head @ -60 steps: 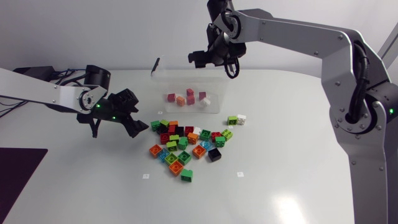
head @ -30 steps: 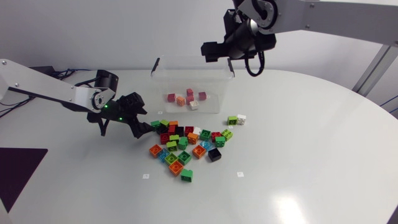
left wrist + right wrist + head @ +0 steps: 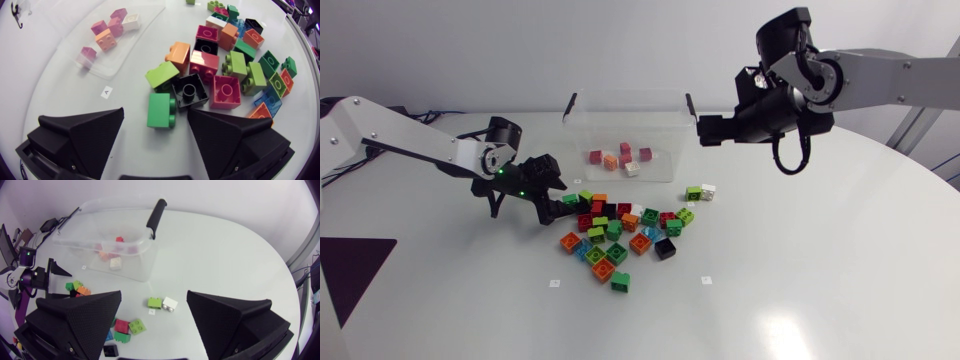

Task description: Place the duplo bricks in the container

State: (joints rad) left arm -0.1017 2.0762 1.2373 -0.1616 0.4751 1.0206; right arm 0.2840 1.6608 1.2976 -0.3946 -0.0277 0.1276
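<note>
Few duplo bricks (image 3: 618, 157) are seen in the container (image 3: 676, 150) at upper centre — most are left piled mid-frame on the bench (image 3: 800, 280). Left gripper (image 3: 558, 188) and right gripper (image 3: 705, 130) are held wide, empty.

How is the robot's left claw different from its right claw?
The left claw is down at the brick pile; the right claw is up beside the container. The left claw has a green brick between its fingers; the right claw has nothing. Both are black and open.
</note>
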